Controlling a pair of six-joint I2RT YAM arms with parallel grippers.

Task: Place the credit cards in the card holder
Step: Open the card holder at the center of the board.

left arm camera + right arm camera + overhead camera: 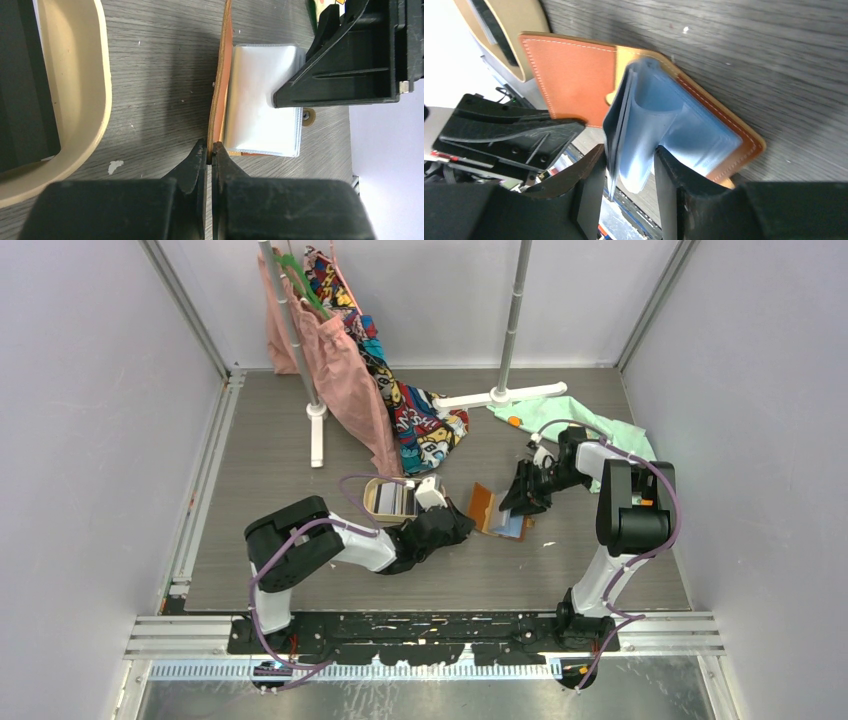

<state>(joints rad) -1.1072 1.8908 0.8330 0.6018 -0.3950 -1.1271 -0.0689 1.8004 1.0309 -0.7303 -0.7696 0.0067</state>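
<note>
The tan leather card holder lies open on the table, one cover standing up. My left gripper is shut on the bottom edge of that upright cover. The clear plastic sleeves lie to its right. My right gripper straddles the sleeves: the stack rests against one finger and a bowed sleeve presses the other. The credit cards, black and grey, stand in the oval tan tray to the left, and show as dark cards in the left wrist view.
A clothes rack with white feet stands at the back, with pink and patterned garments hanging to the table. A mint-green cloth lies behind the right arm. The tray rim is close to the left gripper.
</note>
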